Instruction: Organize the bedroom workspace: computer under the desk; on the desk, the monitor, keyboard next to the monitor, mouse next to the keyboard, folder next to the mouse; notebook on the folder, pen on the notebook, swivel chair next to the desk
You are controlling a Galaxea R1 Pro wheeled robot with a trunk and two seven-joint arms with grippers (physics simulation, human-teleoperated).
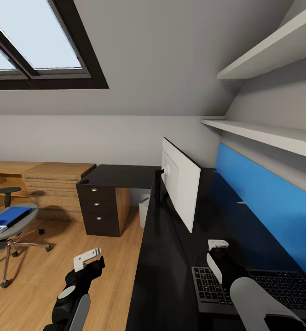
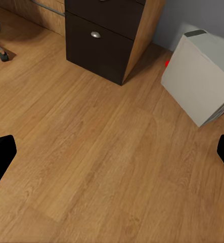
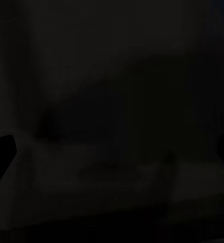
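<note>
The monitor (image 1: 180, 181) and keyboard (image 1: 263, 287) lie on the tabletop (image 1: 166, 276); the folder (image 1: 8, 217) waits on the swivel chair (image 1: 10, 230). Left end effector (image 1: 87, 259) gapes empty; the right end effector's (image 1: 217, 245) grip I cannot tell.

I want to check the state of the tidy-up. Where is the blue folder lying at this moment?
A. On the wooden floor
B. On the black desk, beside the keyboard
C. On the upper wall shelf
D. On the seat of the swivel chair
D: in the head view the blue folder lies flat on the grey seat of the swivel chair, away from the desk.
</note>
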